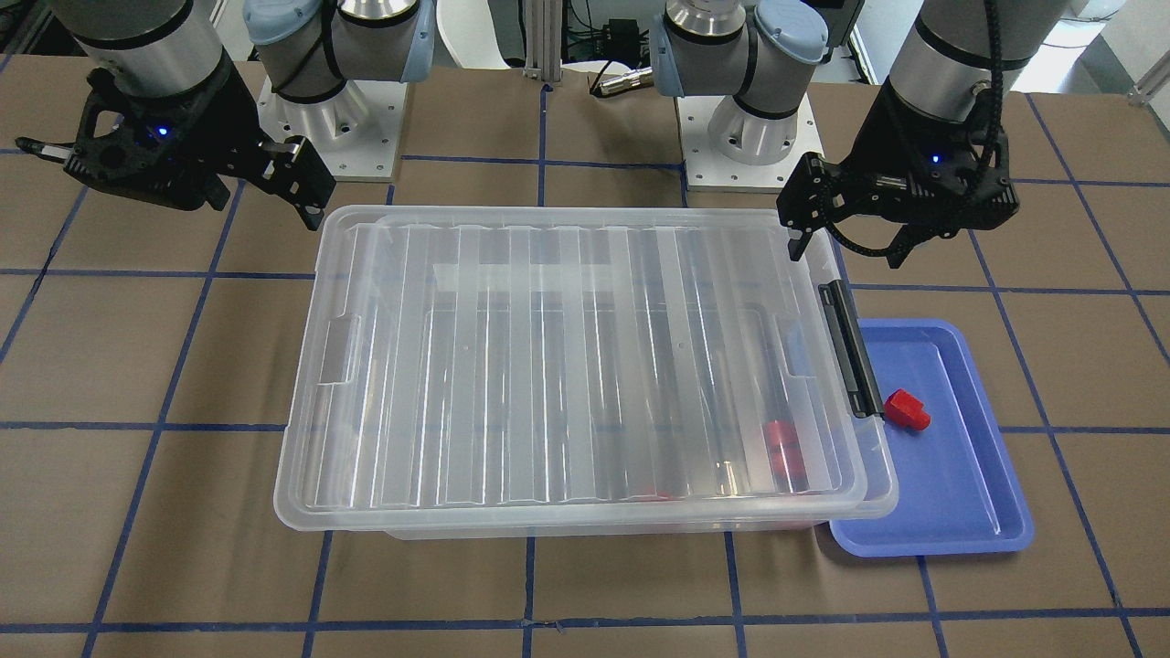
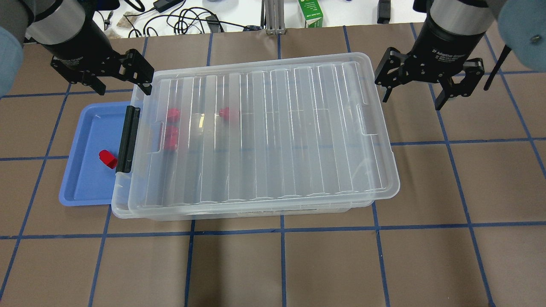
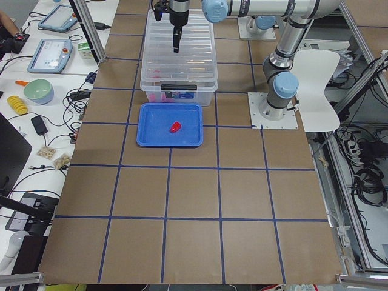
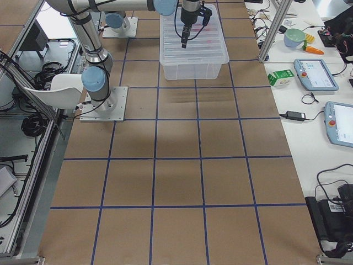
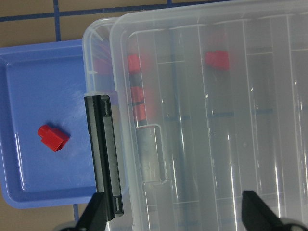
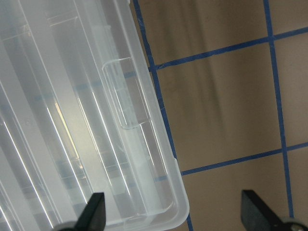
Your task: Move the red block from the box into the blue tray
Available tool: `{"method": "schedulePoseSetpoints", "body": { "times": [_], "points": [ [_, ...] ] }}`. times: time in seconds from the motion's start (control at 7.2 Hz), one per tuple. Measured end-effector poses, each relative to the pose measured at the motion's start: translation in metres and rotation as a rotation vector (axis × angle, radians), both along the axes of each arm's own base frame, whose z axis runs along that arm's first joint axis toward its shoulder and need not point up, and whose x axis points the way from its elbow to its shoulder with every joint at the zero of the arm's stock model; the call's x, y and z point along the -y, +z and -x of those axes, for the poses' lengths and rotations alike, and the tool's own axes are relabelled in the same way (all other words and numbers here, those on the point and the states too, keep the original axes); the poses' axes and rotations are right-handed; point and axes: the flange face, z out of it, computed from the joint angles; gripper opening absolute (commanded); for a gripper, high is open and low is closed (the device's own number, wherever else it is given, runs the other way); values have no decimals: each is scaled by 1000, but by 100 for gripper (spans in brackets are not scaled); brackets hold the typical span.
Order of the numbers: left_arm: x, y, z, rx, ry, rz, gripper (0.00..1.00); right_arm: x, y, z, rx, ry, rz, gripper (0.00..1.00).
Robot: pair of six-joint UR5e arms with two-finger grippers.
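Red block (image 2: 108, 159) in blue tray (image 2: 83, 183); exterior right hides both.

Black collar (image 2: 447, 50) above right claw (image 2: 412, 101): white print, reads "Adaptive Gri…", the remainder not legible. Green carton (image 2: 310, 12), top edge of overhead view: has print, too small to read.

We record: desk (image 2: 426, 264), brown with a blue tape grid. Box (image 2: 239, 212), clear; lid (image 2: 273, 128), clear and ribbed; latch bar (image 2: 129, 138), black. Blue tray (image 2: 83, 183), periwinkle. Red block (image 2: 108, 159), bright red; we see more red shapes (image 2: 171, 137) through the lid. Left end effector (image 2: 123, 87) and right end effector (image 2: 412, 101), black.
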Motion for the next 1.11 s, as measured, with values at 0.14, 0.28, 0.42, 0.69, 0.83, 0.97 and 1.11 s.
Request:
{"method": "schedulePoseSetpoints", "body": {
  "times": [0.14, 0.28, 0.42, 0.69, 0.83, 0.97, 1.11],
  "points": [
    [0, 0, 0, 0, 0, 1, 100, -3, -2, -2, -5, 1, -4, 100],
    [0, 1, 0, 0, 0, 1, 100, -5, -1, -1, -10, 2, -3, 100],
    [0, 1, 0, 0, 0, 2, 100, -6, 1, 0, -13, 2, 0, 100],
    [-1, 1, 0, 1, -1, 1, 100, -8, 3, 0, -13, 4, 5, 100],
    [-2, 1, 0, 2, -4, 2, 100, -9, 3, 0, -14, 5, 5, 100],
    [-2, 2, 0, 4, -5, 3, 100, -10, 4, 0, -15, 5, 6, 100],
    [-3, 4, 0, 7, -2, 2, 100, -11, 4, 0, -16, 5, 6, 100]
  ]
}}
